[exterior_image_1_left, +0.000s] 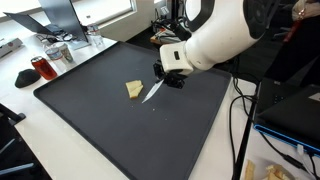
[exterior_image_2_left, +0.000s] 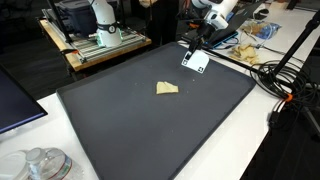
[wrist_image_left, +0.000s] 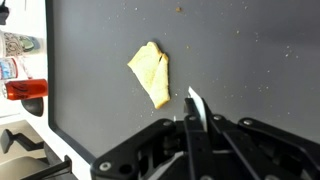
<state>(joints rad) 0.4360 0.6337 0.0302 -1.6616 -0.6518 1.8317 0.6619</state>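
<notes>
So, I've got the big black mat (exterior_image_1_left: 100, 130) under everything. The gripper (exterior_image_1_left: 168, 80) above it is clamped on a white blade (exterior_image_1_left: 153, 92), tip just beside the yellow wedge (exterior_image_1_left: 134, 90) lying mid-mat.

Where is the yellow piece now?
In both exterior views the yellow piece lies near the middle of the black mat, beside the white blade that the claw holds.

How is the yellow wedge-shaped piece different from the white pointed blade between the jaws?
The yellow wedge-shaped piece is broad; the white pointed blade is thin and narrow. The piece lies free on the black mat; the blade is clamped in shut jaws. Both are over the mat.
</notes>
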